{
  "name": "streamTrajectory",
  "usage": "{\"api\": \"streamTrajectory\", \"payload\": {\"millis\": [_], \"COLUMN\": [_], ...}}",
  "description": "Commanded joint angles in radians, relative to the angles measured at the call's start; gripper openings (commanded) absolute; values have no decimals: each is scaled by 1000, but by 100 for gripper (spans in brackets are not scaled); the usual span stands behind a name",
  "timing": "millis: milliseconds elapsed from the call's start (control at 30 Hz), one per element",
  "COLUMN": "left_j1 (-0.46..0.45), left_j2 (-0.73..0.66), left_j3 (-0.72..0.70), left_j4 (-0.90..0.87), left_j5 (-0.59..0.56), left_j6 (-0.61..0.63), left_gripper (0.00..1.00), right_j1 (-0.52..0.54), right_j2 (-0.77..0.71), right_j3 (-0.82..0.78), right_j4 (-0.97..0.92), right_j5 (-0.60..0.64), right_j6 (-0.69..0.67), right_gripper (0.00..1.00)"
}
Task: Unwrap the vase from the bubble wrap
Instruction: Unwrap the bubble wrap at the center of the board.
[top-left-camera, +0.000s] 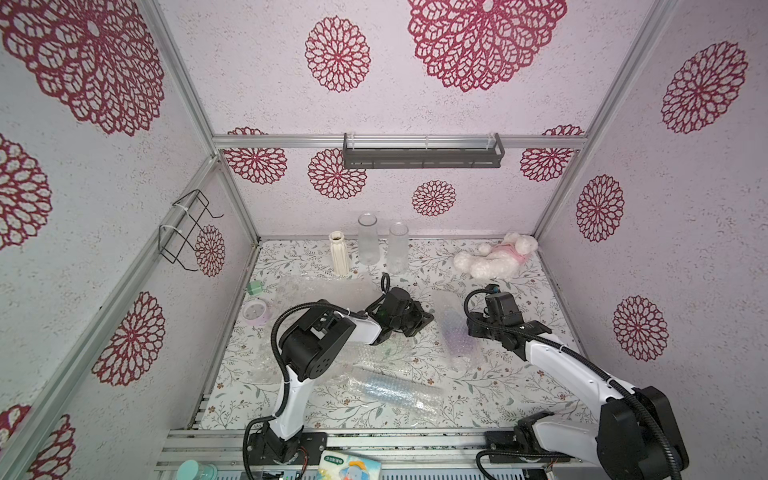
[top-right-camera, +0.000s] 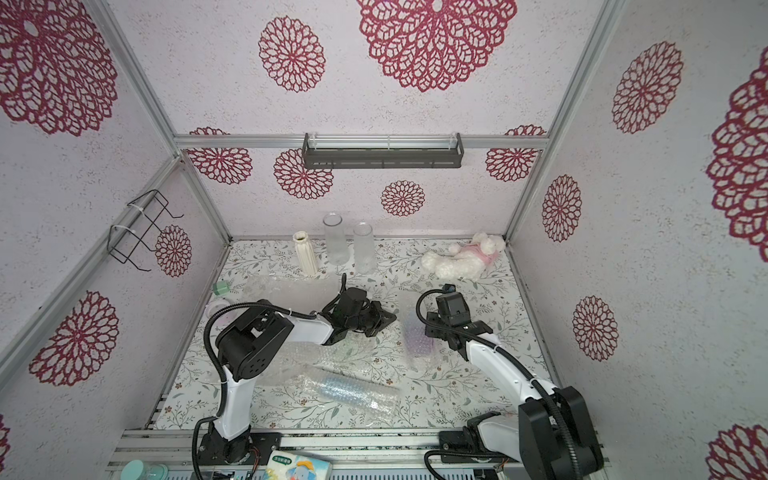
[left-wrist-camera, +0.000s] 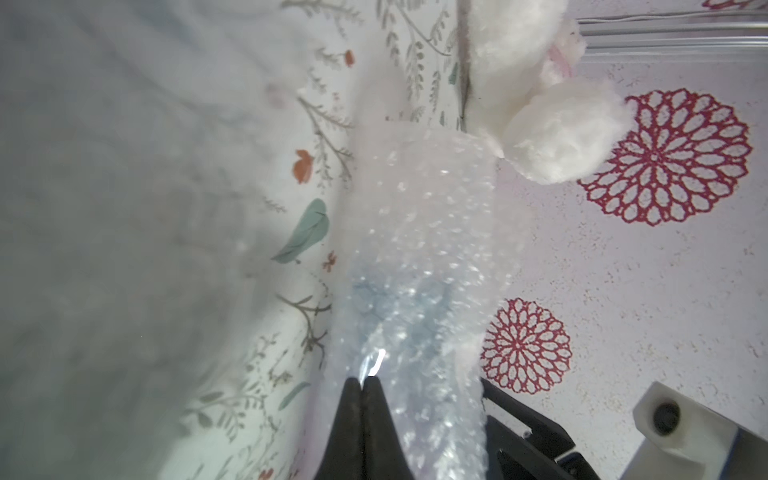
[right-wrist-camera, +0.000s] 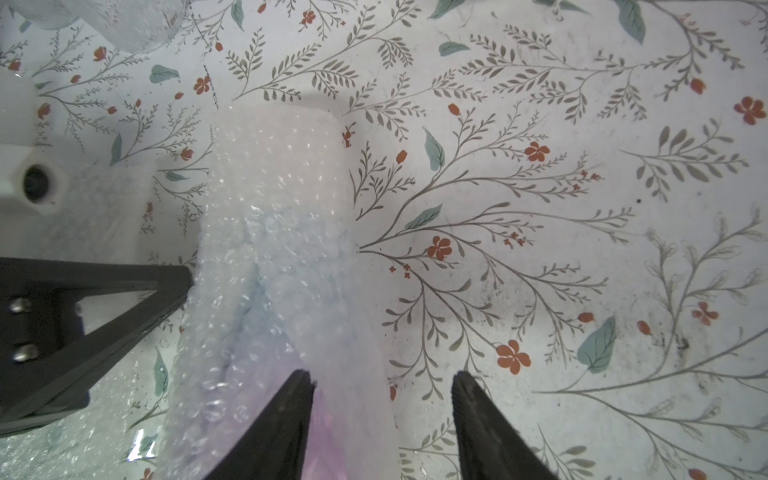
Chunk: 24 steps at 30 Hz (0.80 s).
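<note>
Starting at the front rail, a printed tissue pack (top-left-camera: 349, 464) and a teal-capped bottle (top-left-camera: 192, 470) sit beside the two arm bases. Just beyond them, on the floral surface (top-left-camera: 519, 399), a blue-tinted bundle (top-left-camera: 392, 392) of bubble film lies on its side, well apart from both tools, with crumpled clear sheeting (top-left-camera: 266, 365) next to the left arm. At mid-depth is the bubble wrap (top-left-camera: 455, 332), a whitish roll lying flat between the two tools. The vase (right-wrist-camera: 328, 436) inside it shows only as a purple tint through the film. The left tool (left-wrist-camera: 364, 380) is clenched: in the left wrist view its two black fingers meet tip to tip, just at the side of the bubble wrap. The right tool (right-wrist-camera: 382, 376) is released, its jaws standing apart. In the right wrist view one finger (right-wrist-camera: 291, 415) lies over the roll's purple end, and the second is over bare surface just beside the roll. Whether the first finger touches the film cannot be told. Farther back on the left, a lilac round container (top-left-camera: 255, 312) and a small green box (top-left-camera: 254, 287) stand near the wall, and a flat film sheet (top-left-camera: 320, 289) lies behind the left tool. At the rear stand a cream ribbed vase (top-left-camera: 340, 258), a tall glass cylinder (top-left-camera: 367, 243) and a shorter glass cylinder (top-left-camera: 398, 248), with a white plush toy (top-left-camera: 494, 257) lying toward the right corner.
</note>
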<state>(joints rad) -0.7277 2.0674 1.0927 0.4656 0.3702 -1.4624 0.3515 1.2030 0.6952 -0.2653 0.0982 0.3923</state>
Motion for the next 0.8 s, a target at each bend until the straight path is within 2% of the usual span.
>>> {"api": "streamTrajectory", "payload": {"millis": [0, 300, 533, 600, 667, 767], "left_j1": [7, 20, 26, 29, 27, 18], "left_j2": [-72, -94, -131, -115, -73, -40], "left_j3": [4, 38, 58, 41, 11, -4], "left_j4": [-23, -41, -204, -197, -119, -56], "left_j5": [-16, -13, -23, -11, 5, 21], "left_j6": [36, 61, 95, 69, 27, -8], "left_gripper": [0, 0, 0, 10, 25, 36], "right_j1": [-7, 4, 28, 53, 73, 97], "right_j2": [-39, -95, -130, -122, -116, -110], "right_j3": [9, -8, -6, 6, 16, 20], "right_j4": [17, 42, 80, 76, 74, 75], "right_j5": [-6, -36, -61, -32, -22, -6], "right_j6": [-7, -24, -102, -112, -115, -112], "right_gripper": [57, 58, 70, 72, 73, 73]}}
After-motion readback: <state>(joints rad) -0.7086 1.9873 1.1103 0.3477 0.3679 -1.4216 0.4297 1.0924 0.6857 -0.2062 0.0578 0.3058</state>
